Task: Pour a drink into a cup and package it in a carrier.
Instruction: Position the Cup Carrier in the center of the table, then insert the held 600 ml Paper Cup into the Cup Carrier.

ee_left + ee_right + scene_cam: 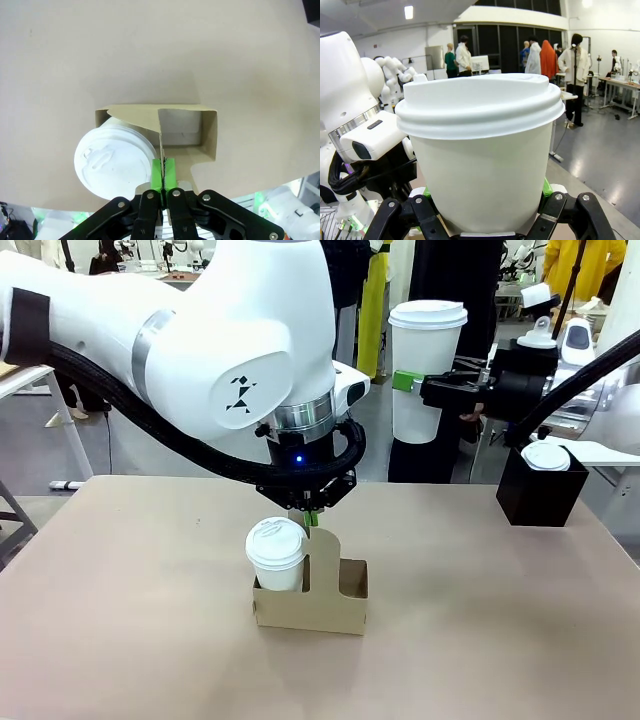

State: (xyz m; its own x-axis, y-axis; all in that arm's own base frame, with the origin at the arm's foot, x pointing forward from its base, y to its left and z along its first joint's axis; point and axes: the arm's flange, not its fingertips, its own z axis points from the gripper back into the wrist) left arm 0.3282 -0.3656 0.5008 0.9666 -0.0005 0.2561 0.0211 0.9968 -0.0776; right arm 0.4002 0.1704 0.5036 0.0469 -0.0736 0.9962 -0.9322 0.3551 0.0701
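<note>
The tall white cup (428, 375) is up in the air at the far right of the counter (120, 620), well apart from the carrier (300, 615). The right hand (415, 385) is clamped around its lower half. It has a flat white lid (428, 313) on, so what's inside is hidden. In the right wrist view the cup (480, 150) is so close that its body covers most of the right hand (485, 215), and just the green pads peek out on either side.

The carrier sits mid-counter with a short cup (275, 550) in its left slot. From the front the big white arm blocks the left hand (312, 518), so the grip is hard to read there. The left wrist view sorts it out: the left hand (163, 170) is pinched tight on the carrier's (210, 135) upright handle tab (160, 135). The short cup (112, 160) is on one side of the tab, and the slot on the other side has nothing in it.

A black box (540, 490) sits at the right edge with another small lidded cup (546, 456) poking out the top.
</note>
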